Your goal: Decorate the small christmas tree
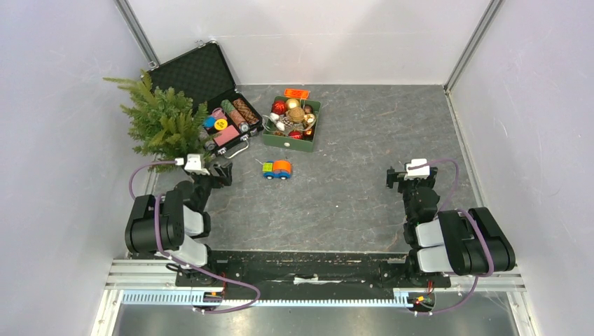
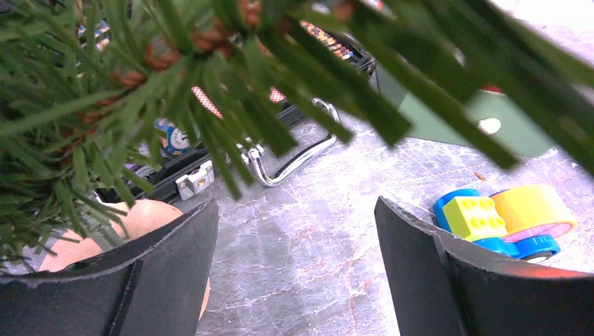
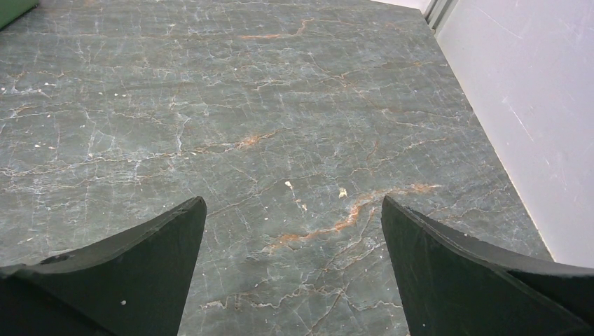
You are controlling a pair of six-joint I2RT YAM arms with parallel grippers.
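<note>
Both my tools stand wide open and empty: the left tool (image 1: 223, 172) just beside the small christmas tree (image 1: 162, 120) at the far-left of the surface (image 1: 350, 189), the right tool (image 1: 396, 176) over bare stone. I'd take 1 red bauble (image 1: 279, 107) from the green box (image 1: 287, 143), coming from above. The toy car (image 1: 277, 169) lies in my left path, and the open briefcase (image 1: 192, 73) crowds the tree.

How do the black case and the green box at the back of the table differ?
The black case is larger and hinged open; the green box is smaller, no lid in view. The case holds coloured discs and patterned rolls; the box holds red and gold baubles. The case sits beside the small christmas tree; the box stands further right. Both are open and filled.
</note>
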